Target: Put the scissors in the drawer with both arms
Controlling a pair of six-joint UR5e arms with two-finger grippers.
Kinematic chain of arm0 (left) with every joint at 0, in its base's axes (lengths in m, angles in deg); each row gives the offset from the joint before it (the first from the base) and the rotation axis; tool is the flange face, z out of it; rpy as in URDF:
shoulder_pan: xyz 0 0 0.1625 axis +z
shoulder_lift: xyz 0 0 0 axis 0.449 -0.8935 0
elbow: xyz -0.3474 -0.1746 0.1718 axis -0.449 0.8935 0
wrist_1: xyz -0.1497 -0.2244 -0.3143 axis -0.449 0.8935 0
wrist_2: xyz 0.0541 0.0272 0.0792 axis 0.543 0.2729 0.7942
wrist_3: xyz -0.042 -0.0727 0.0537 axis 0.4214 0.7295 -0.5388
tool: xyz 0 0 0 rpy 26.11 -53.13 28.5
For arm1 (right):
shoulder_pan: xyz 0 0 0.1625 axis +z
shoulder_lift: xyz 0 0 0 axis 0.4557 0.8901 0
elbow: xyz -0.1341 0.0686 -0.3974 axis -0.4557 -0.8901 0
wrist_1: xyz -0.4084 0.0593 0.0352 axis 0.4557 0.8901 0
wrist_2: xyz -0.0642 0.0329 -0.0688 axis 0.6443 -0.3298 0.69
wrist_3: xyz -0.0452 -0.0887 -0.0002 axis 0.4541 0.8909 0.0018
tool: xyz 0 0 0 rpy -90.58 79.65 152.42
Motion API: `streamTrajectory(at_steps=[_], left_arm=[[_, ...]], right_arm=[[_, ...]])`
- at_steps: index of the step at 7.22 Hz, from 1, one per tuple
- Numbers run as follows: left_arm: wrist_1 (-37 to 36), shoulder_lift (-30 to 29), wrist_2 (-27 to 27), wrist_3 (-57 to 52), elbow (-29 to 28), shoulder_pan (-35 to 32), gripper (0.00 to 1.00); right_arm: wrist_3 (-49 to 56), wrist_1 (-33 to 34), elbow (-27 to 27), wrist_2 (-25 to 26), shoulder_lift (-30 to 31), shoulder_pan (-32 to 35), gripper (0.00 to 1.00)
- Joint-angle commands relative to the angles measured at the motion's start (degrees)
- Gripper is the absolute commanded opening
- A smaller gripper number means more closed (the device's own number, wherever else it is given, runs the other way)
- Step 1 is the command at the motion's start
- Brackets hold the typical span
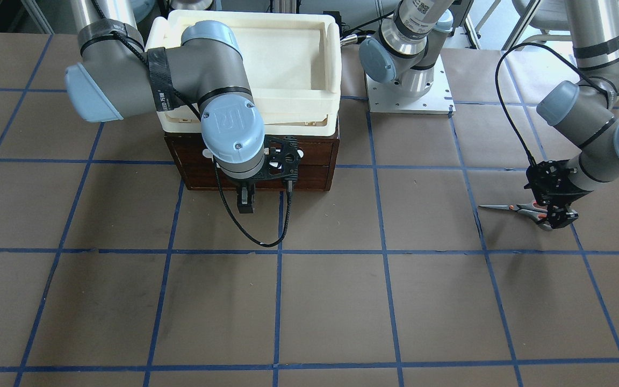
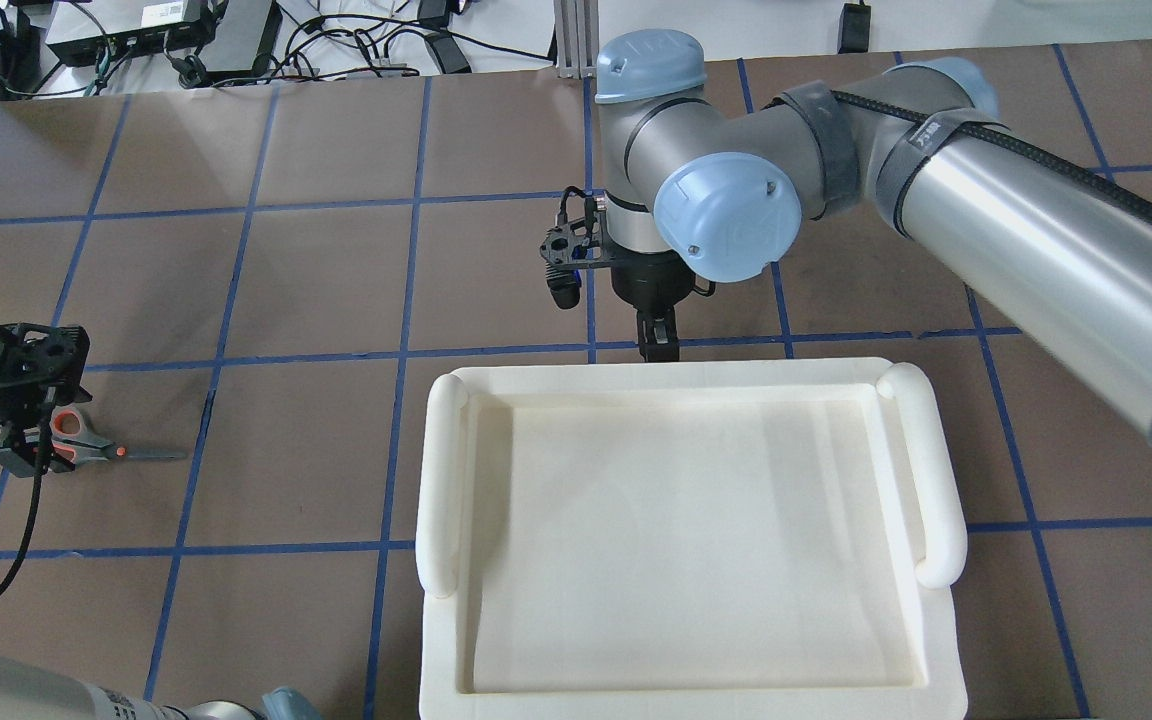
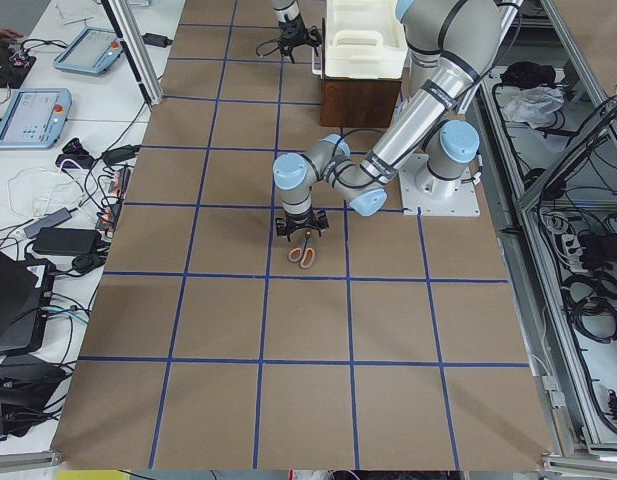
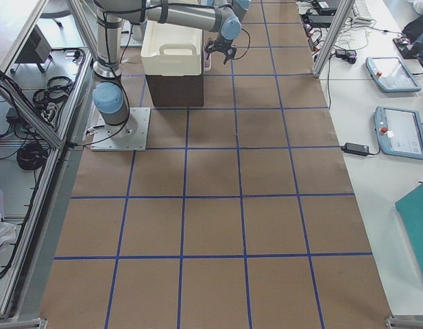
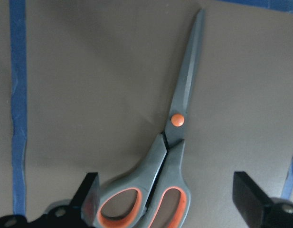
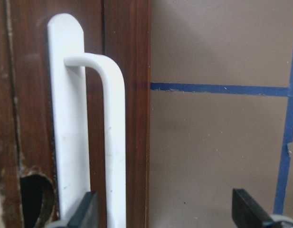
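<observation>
In the front-facing view, at centre left, the right gripper [image 1: 245,203] hangs pointing down just in front of the dark wooden drawer [image 1: 320,153], which sits shut beneath a cream plastic tray [image 1: 325,115]. Its wrist view shows its fingers [image 6: 250,211] spread wide. The white bar handle [image 6: 113,142] runs up the left of that frame, just inside the left-hand finger, and bare table [image 6: 212,156] fills the rest of the gap, so nothing is gripped. Far over at the right of the front-facing view, the scissors [image 1: 503,207] lie flat on the table, blades closed and pointing toward frame left, with their grey-and-orange loops under the left gripper [image 1: 556,217]. In the left wrist view that gripper's fingers [image 5: 253,199] are also wide apart, astride the loops at the bottom of the frame. The left-hand finger is still some way above the loops and the other is well clear, so the scissors are not held. I judge both arms to be at the approach stage, one lined up on the handle and the other on the scissors, with nothing of the task itself done. Next, the right gripper needs to bring the bar nearer the middle of its gap, pinch it and pull straight out. The left needs to come down, pinch across the loops and lift, then carry across once the drawer is open.
</observation>
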Motion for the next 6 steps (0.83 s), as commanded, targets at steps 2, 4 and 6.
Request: streamTrajectory(at_steps=[2,4,6], left_arm=[[-5.49,-1.27,-1.64,-10.31,0.66,0.14,0.98],[-5.33,-1.45,-1.65,-12.17,1.1,0.31,0.99],[-5.24,-1.63,-1.65,-14.97,2.42,2.5,0.99]], right_arm=[[0.26,-0.65,-0.05,-0.34,-1.82,-0.06,1.0],[0.35,-0.38,-0.05,-0.52,-2.0,-0.06,1.0],[-0.17,-0.12,-0.48,-1.83,-2.26,-0.06,0.92]])
